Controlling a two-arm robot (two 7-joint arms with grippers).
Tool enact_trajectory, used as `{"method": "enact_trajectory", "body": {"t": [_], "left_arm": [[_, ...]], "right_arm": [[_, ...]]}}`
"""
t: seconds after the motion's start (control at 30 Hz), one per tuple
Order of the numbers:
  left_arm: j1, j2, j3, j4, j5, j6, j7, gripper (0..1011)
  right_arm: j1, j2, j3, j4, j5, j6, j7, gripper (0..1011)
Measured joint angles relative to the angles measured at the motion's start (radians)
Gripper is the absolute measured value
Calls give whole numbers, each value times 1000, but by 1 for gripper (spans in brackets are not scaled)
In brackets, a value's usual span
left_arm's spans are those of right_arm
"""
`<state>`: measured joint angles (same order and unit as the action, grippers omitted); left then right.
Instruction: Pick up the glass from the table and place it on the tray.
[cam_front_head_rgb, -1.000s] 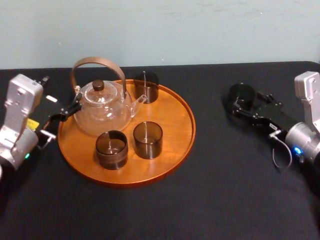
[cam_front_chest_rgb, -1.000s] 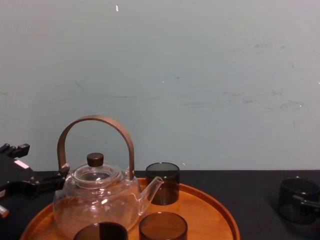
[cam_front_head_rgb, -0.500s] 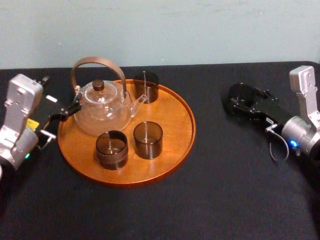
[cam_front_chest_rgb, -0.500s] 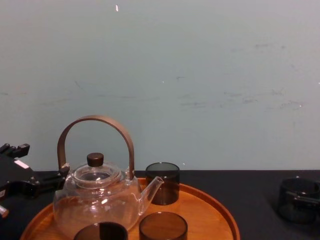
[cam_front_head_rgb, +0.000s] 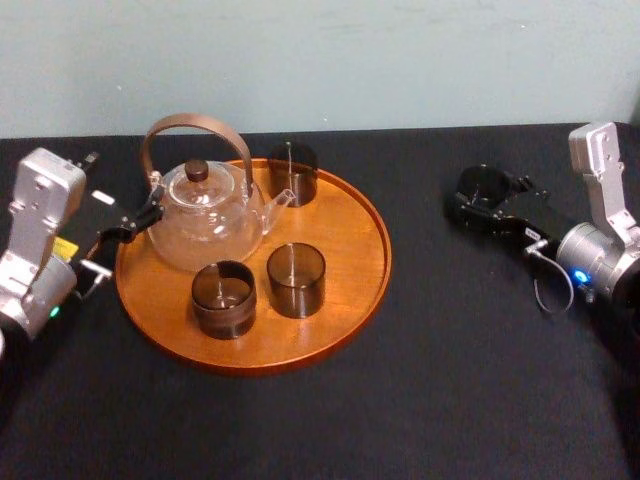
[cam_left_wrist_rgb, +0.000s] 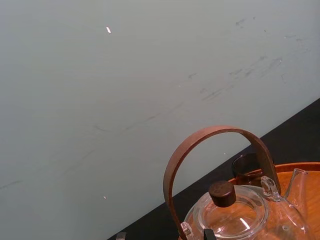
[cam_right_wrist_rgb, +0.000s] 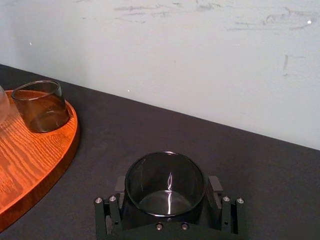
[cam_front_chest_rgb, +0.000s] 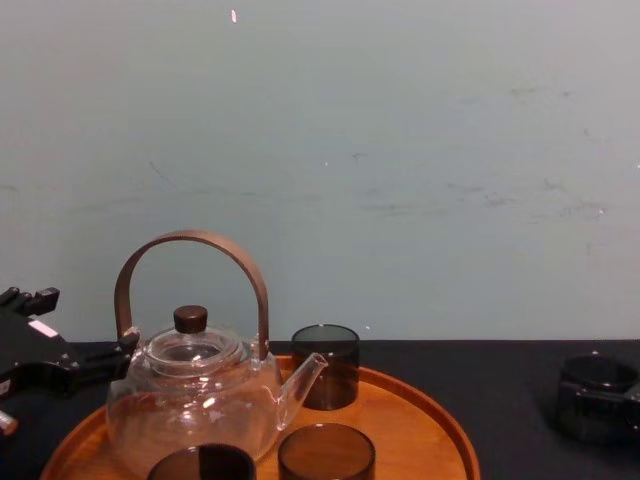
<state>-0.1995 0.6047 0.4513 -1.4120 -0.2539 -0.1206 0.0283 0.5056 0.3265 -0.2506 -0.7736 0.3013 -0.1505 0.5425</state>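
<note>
1. The glass (cam_front_head_rgb: 483, 186) stands on the black tabletop (cam_front_head_rgb: 450, 350), well to the right of the tray (cam_front_head_rgb: 345, 320) in the head view. Over the last second the right gripper (cam_front_head_rgb: 487, 198) has slid forward. The glass, which stood just at its tips, now sits between them, and the wrist behind has swung up and inward. The left gripper (cam_front_head_rgb: 130, 225) has not moved. It waits at the tray's left rim, just beside the teapot (cam_front_head_rgb: 205, 215).
2. In the left wrist view we see the teapot's handle and lid close by. Two fingertips (cam_left_wrist_rgb: 207, 233) show at the edge, set apart from each other, so we read this idle gripper as wide and holding nothing.
3. In the right wrist view the glass fills the gap, with the pads (cam_right_wrist_rgb: 214, 184) against its wall on either side. We take the right gripper as still wide open around the glass. The base of the glass still rests on the tabletop. The tray's rim lies off to one side, and a second glass (cam_right_wrist_rgb: 40, 105) stands on it.
4. In the chest view the glass sits low at the right edge, at the same height as a second ago, so it is not yet lifted. We judge that the grasp is still to be made. The lift and the carry across to the bare wood on the tray's right side remain.
</note>
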Motion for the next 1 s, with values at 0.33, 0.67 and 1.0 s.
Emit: {"method": "enact_trajectory", "body": {"t": [0.33, 0.67, 1.0], "left_arm": [[0, 0, 0, 0, 0, 0, 0, 1002], [0, 0, 0, 0, 0, 0, 0, 1001], [0, 0, 0, 0, 0, 0, 0, 1001]], "right_arm": [[5, -1, -1, 4, 0, 3, 1, 1002], [2, 0, 0, 1, 0, 3, 0, 905], [1, 1, 0, 0, 1, 2, 0, 904]]}}
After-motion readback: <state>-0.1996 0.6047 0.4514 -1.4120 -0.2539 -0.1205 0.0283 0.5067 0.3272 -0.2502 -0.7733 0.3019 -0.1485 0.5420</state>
